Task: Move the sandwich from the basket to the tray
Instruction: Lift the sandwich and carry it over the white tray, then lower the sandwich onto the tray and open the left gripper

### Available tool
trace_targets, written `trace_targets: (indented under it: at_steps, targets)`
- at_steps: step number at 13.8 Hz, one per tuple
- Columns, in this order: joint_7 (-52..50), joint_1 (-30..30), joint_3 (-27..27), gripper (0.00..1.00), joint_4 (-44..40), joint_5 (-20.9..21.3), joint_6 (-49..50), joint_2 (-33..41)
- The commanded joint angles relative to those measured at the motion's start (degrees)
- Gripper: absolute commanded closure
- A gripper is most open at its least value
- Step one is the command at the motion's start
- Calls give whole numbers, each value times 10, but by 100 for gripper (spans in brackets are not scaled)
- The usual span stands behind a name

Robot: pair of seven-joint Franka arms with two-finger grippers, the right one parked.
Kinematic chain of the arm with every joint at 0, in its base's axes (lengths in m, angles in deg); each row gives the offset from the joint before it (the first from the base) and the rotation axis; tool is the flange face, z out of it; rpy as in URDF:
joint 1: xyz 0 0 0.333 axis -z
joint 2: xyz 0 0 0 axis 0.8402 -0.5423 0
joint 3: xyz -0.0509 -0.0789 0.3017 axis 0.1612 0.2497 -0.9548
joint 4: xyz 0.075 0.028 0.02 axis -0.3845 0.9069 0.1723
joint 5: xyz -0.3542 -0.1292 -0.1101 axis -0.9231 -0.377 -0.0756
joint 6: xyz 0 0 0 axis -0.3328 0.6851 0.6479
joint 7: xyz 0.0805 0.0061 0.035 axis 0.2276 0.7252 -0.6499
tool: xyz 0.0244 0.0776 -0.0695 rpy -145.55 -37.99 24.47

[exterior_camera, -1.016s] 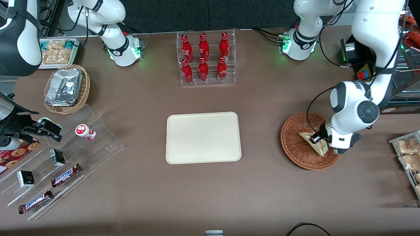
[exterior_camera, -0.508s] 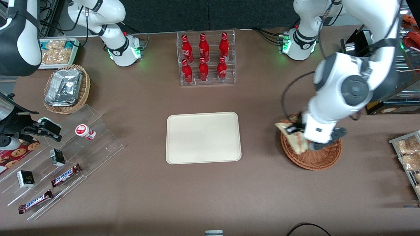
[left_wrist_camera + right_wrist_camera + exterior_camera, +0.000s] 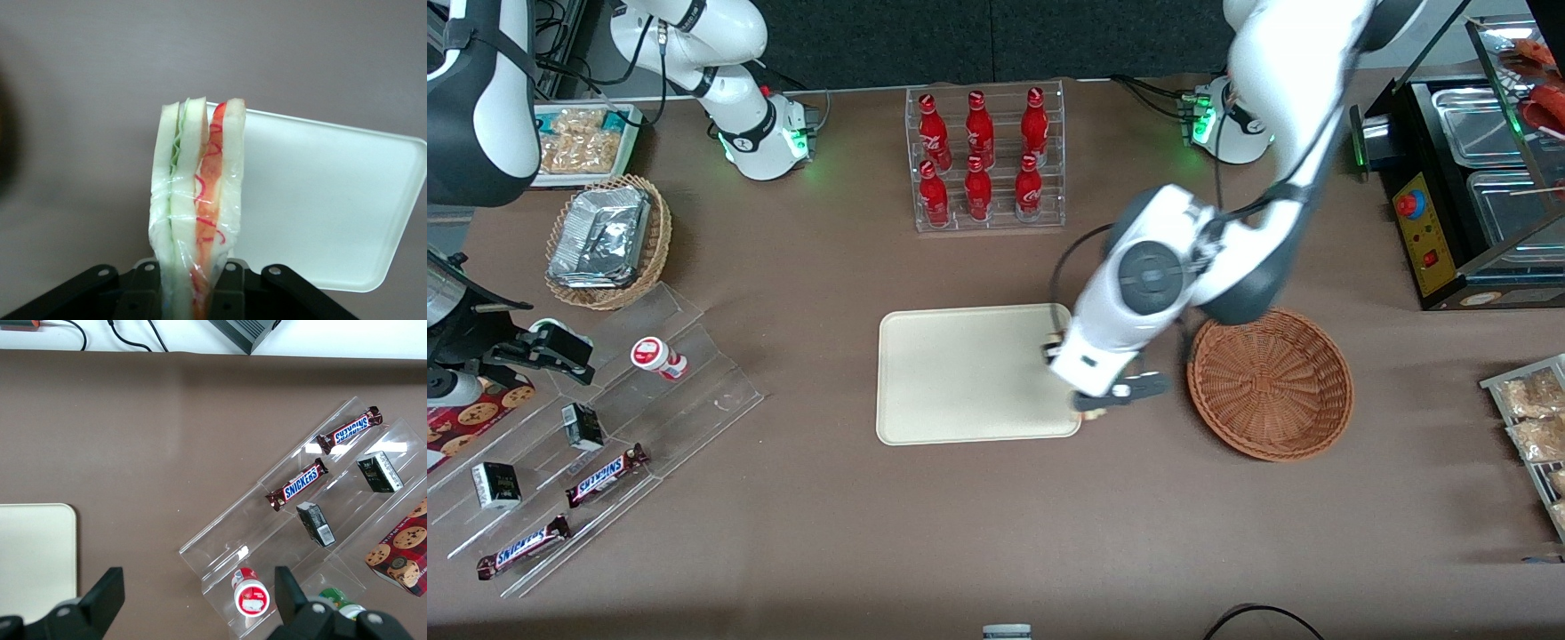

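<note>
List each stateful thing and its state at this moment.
Gripper: shut on the sandwich, above the tray's edge nearest the basket.
Sandwich: wrapped in clear film, held on edge, off any surface.
Basket: empty.
Tray: nothing on it yet.
Bottles: upright in their clear rack.

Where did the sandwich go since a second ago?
The gripper lifted the sandwich out of the basket and carried it, clamped, to the tray edge nearest the basket. The basket and tray stayed put.
</note>
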Motion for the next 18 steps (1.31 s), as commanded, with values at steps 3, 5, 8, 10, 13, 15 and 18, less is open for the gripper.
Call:
trace_targets:
  at_steps: [3, 5, 8, 10, 13, 15, 18]
  targets:
    - [23, 74, -7, 96, -52, 35, -82, -87]
    - [20, 97, -10, 96, -53, 36, -114, -115]
    - [7, 128, -13, 95, -68, 38, -118, -156]
    - [-20, 134, -15, 95, -69, 49, -119, -175]
    - [-36, 136, -15, 90, -69, 55, -131, -189]
    - [-37, 136, -14, 77, -72, 55, -131, -187]
    - [-40, 133, -13, 0, -79, 46, -104, -164]
